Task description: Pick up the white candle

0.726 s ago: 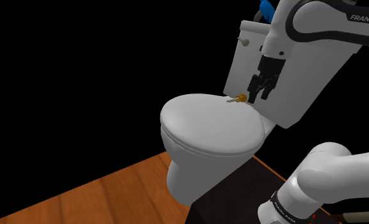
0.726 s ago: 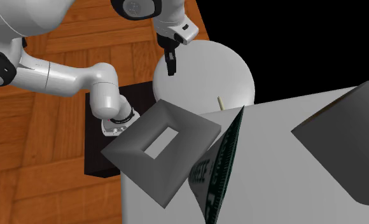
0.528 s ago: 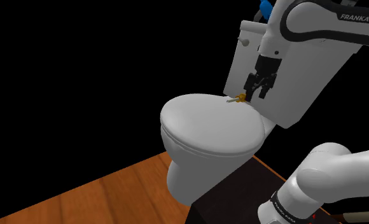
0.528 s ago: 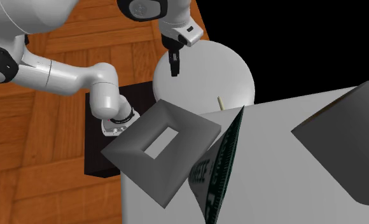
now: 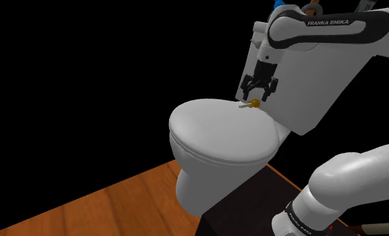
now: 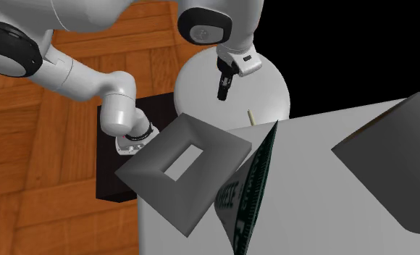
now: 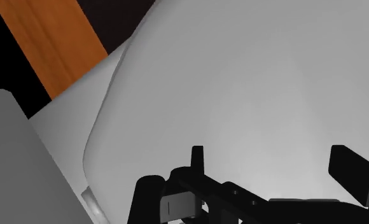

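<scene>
The jaws stand wide apart and empty, close over the candle [image 5: 248,104], a thin pale stick with a golden base lying at the far end of the toilet lid [image 5: 220,134], by the tank [image 5: 307,94]. It is likely light, stiff and prone to roll, so clasp it mid-shaft.

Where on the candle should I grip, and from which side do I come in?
Probably the thin pale shaft of the candle, just off its gold base. It seems to lie flat on the lid, so come straight down with the open pincer straddling the shaft crosswise.
</scene>
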